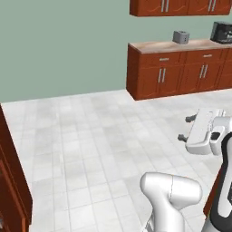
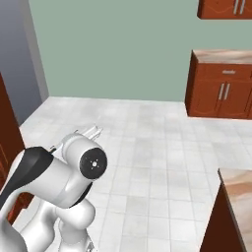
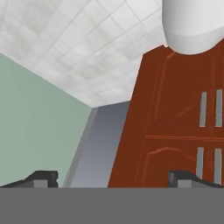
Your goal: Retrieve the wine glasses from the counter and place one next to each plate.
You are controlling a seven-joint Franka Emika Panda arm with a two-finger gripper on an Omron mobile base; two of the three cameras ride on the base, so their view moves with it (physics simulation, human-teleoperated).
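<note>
The wine glasses and both plates are out of view. A stretch of the beige marbled counter (image 1: 158,46) runs along the far wall over reddish-brown cabinets, and it is also in the right base view as the counter (image 2: 224,55). My gripper (image 1: 186,128) hangs in mid-air over the white tiled floor, far from that counter. Its jaws are open and point left. From the other side the gripper (image 2: 75,138) sits just behind the arm's dark wrist joint. In the hand view the gripper (image 3: 114,177) is wide open with nothing between its fingertips (image 3: 41,177).
A grey toaster (image 1: 181,36) and a black appliance (image 1: 222,32) stand on the far counter. A nearer counter corner (image 2: 241,184) juts in at the lower right. A tall reddish-brown cabinet (image 1: 13,181) is close on the left, also seen as a cabinet front (image 3: 175,113) with silver handles.
</note>
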